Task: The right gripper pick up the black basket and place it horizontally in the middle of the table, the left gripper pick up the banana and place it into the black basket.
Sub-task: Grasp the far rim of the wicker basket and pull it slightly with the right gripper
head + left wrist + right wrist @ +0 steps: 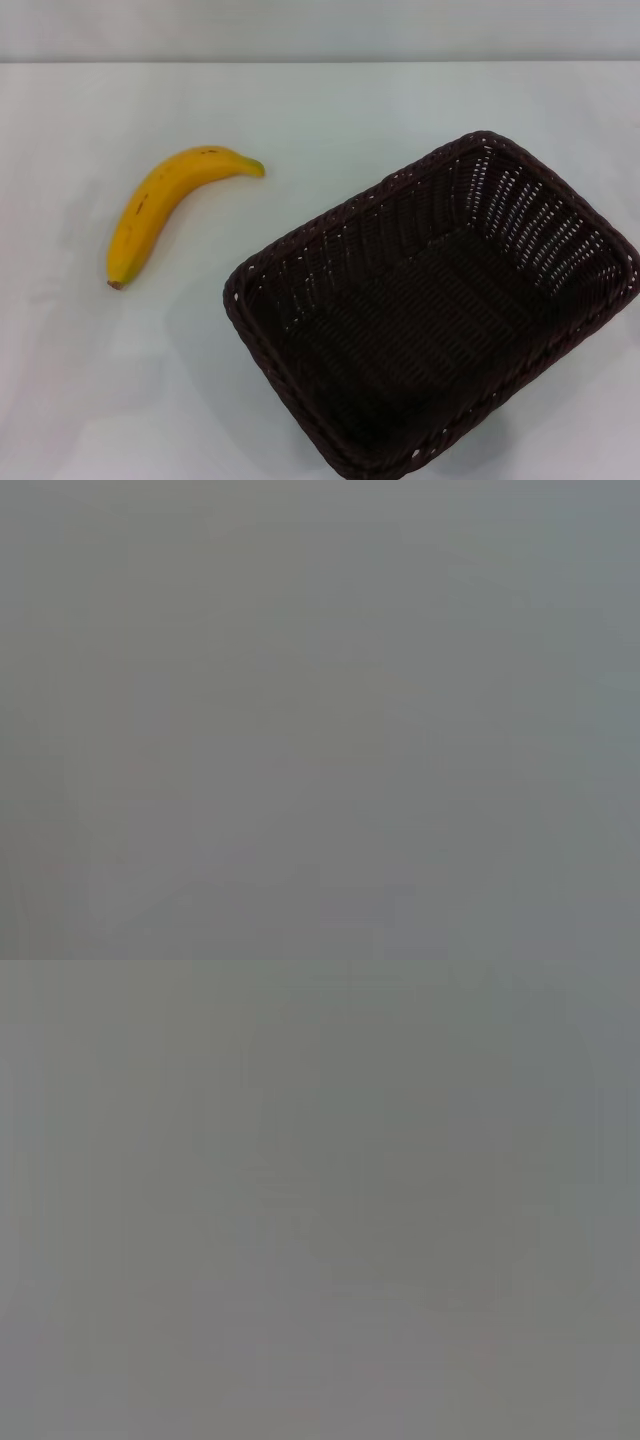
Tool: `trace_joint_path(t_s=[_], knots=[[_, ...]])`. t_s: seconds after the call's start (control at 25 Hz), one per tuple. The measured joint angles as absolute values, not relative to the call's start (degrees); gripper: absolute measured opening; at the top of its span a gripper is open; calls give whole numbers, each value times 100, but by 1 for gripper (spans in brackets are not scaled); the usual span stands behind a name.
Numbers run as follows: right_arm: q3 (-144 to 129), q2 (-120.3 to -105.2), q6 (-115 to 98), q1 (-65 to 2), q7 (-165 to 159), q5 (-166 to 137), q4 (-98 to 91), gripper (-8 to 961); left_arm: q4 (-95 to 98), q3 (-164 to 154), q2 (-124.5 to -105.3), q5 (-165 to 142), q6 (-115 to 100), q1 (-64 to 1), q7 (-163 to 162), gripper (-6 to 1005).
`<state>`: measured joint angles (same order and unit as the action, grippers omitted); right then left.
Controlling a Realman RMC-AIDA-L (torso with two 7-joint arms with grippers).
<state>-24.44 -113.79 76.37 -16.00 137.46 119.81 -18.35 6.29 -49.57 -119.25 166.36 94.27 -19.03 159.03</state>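
Observation:
In the head view a yellow banana (165,205) lies on the white table (90,380) at the left, its greenish stem tip pointing right and its brown end toward the front left. The black basket (440,310) stands at the right, empty, turned at an angle, with its near corner at the front edge of the view. The banana and the basket are apart. Neither gripper nor arm shows in the head view. Both wrist views show only a plain grey surface.
A pale wall runs along the far edge of the table (320,62). Bare tabletop lies between the banana and the basket and in front of the banana.

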Motion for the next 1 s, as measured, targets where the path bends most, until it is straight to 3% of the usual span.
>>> trace_joint_path(t_s=[0.68, 1.0], knots=[[-2658, -11455, 7671, -1556, 13564, 11796, -2301, 839, 631, -4956, -11917, 16649, 9395, -1925, 15810, 887], [-3035, -11294, 7339, -1520, 10901, 9949, -4350, 838, 627, -4999, -11910, 16611, 9323, -1842, 15584, 888]])
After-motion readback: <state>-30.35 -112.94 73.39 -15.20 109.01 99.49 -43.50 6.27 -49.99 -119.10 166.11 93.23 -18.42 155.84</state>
